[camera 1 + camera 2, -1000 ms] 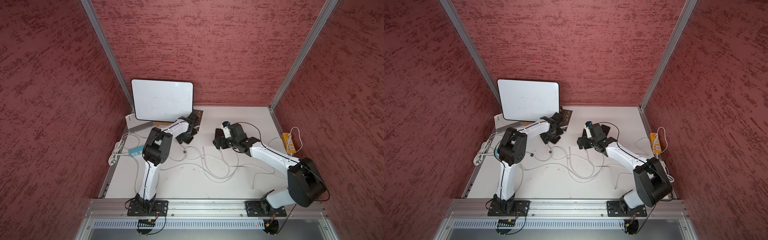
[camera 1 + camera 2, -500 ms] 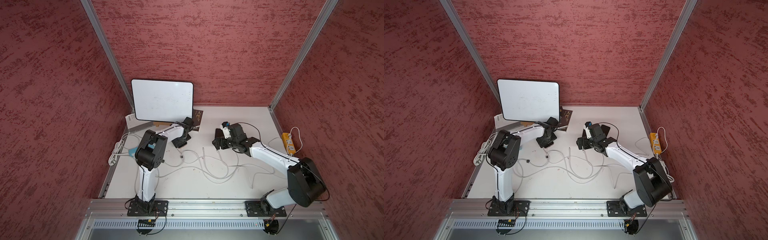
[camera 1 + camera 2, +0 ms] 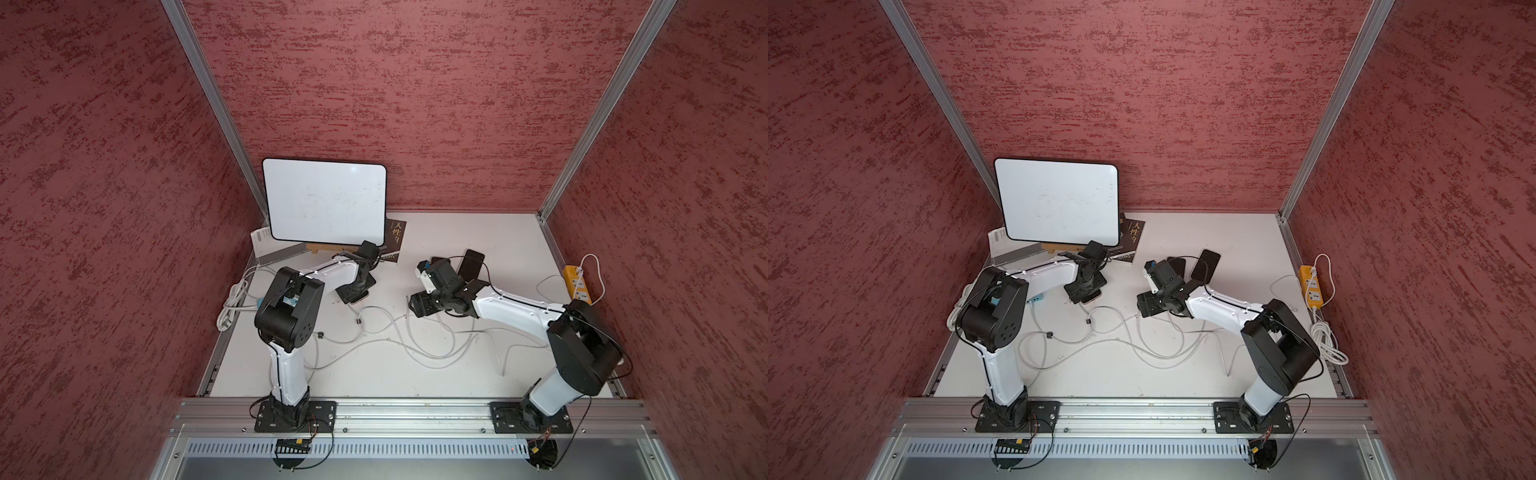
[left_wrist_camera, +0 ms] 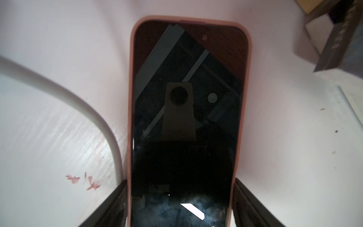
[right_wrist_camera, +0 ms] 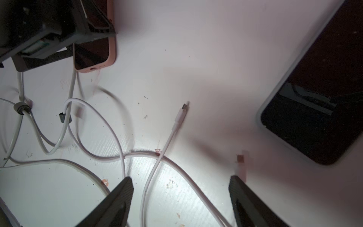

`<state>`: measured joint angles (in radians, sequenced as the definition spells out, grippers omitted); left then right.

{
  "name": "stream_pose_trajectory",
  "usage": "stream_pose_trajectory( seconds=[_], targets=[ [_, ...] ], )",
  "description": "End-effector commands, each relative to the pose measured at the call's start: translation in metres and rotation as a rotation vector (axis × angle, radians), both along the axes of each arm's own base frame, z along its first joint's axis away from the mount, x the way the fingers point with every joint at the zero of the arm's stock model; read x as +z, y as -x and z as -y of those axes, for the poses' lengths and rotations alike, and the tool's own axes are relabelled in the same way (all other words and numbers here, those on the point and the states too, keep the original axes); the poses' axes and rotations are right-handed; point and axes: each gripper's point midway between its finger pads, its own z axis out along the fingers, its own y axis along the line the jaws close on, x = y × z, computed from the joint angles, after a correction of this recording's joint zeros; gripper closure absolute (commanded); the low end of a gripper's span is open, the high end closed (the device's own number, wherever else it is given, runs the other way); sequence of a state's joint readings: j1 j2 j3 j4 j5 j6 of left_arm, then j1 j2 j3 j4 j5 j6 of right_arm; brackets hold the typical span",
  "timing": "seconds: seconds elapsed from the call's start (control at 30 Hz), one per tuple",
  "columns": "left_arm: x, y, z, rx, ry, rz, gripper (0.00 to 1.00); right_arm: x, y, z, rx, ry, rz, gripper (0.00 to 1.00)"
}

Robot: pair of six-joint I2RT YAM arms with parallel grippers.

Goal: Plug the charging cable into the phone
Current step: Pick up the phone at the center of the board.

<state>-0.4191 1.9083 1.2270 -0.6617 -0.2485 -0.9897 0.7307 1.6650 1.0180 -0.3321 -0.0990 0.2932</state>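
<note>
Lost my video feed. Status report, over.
Left gripper shut on pink phone. Right gripper open, fingers straddling cable. Plug loose on table, second phone nearby.

I've swung the elbow of the left arm (image 3: 289,309) leftward, drawing the left gripper (image 4: 180,182) nearer and clamping it on the phone (image 4: 188,98).

I see the scuffed white tabletop (image 5: 206,49) bearing a pink-cased phone (image 4: 188,118) inside the left gripper (image 4: 180,196), and a white charging cable (image 5: 180,116) under the right gripper (image 5: 180,177).
</note>
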Motion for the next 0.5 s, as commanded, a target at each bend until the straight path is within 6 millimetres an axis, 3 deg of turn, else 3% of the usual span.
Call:
stream_pose_trajectory(
  seconds=[0.0,0.23,0.47],
  targets=[
    [-0.014,0.004,0.005,-0.013,0.082,-0.025,0.84,-0.002,-0.002,-0.016,-0.022,0.057,0.015,0.25],
    [-0.004,-0.007,0.004,-0.036,0.119,0.008,1.00,-0.019,-0.011,-0.030,-0.068,0.087,0.007,0.34],
    [0.018,-0.013,0.000,-0.039,0.137,0.072,1.00,-0.036,-0.015,-0.031,-0.092,0.148,-0.001,0.38]
  ],
)
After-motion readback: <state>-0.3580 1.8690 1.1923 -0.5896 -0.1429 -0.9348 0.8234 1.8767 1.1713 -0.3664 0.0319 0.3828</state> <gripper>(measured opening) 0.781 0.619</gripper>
